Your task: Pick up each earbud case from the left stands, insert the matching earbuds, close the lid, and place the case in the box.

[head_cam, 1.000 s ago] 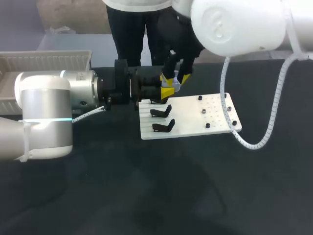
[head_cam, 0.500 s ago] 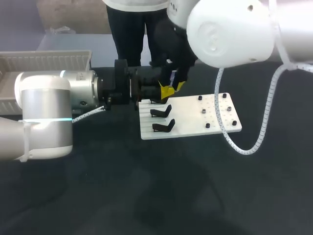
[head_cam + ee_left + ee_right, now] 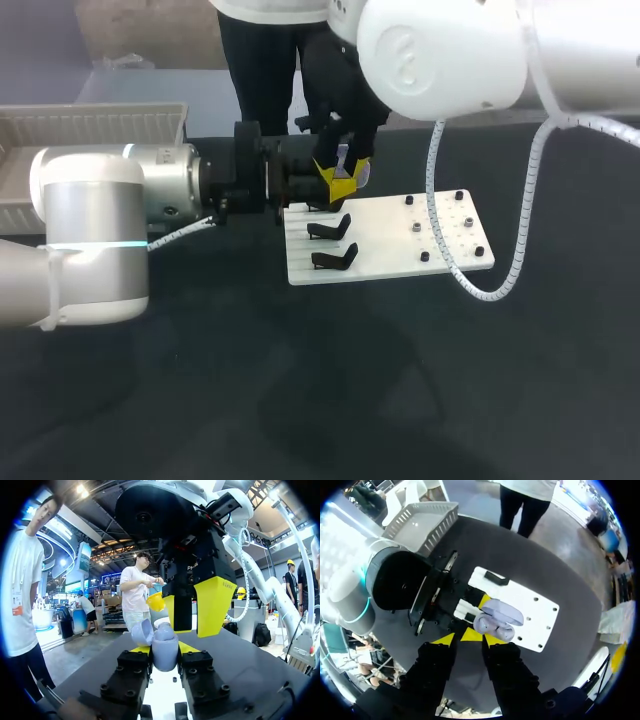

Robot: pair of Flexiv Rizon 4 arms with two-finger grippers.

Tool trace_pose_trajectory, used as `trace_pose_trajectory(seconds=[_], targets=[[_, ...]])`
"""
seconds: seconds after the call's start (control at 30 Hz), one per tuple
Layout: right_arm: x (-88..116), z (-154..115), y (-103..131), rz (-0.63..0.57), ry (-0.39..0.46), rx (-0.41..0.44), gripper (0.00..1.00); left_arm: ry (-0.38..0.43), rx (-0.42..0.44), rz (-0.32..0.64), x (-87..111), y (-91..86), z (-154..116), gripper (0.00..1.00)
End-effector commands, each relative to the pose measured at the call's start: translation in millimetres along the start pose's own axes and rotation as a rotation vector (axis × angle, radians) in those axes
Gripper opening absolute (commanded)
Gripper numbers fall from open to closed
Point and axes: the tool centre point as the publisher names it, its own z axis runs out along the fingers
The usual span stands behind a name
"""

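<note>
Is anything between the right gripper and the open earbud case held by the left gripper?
Nothing visible is. The right gripper hangs open just above the earbud case, which the left gripper clamps with its lid open; only air separates them.

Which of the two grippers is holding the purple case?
The left gripper, coming in sideways, grips the open case; the right gripper hangs just above, open.

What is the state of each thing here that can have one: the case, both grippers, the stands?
Lavender plastic earbud case: lid open, held up off the table.
Left gripper: shut on the case, one finger on each side.
Right gripper: just above the open case; open or shut is unclear.
Three black stands on the white board: the two in full view are empty.
</note>
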Motion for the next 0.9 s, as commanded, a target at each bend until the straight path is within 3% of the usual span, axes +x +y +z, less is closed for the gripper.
trace_pose_trajectory(seconds=[0.03,0.2,0.4,0.67,0.9], targets=[[0,-1,-1,0.003,0.002,0.0,0.32,-0.005,-0.006,0.004,1.1,-1.5,0,0.0],[7,-23,0,-0.008,-0.048,0.013,0.35,-0.005,-0.006,0.004,1.1,-1.5,0,0.0],[-18,-40,-14,-0.002,-0.144,0.094,0.38,-0.005,-0.006,0.004,1.1,-1.5,0,0.0],[-63,-16,-51,0.053,-0.178,0.102,0.36,-0.005,-0.006,0.004,1.1,-1.5,0,0.0],[-81,3,-74,0.121,-0.134,0.09,0.4,-0.005,-0.006,0.004,1.1,-1.5,0,0.0]])
